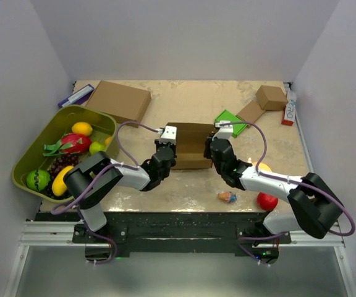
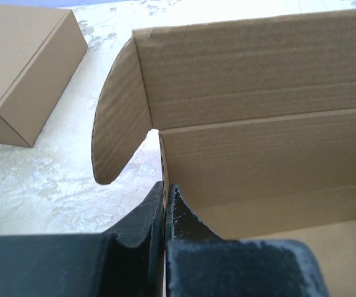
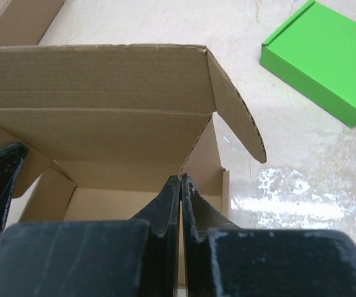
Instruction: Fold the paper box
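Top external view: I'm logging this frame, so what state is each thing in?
paper box: half folded, open, lid flap standing upright.
left gripper: shut on the paper box's left wall.
right gripper: shut on its right wall.
larger brown box: closed.
green box: closed.
small brown box: closed.

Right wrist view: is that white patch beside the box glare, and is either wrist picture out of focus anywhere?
Right wrist: yes, glare on the table right of the paper box; the cardboard is sharp, the right gripper close to the lens is soft. Left wrist: no glare, the left gripper slightly soft at the bottom. Top external: even light, faint shadows.
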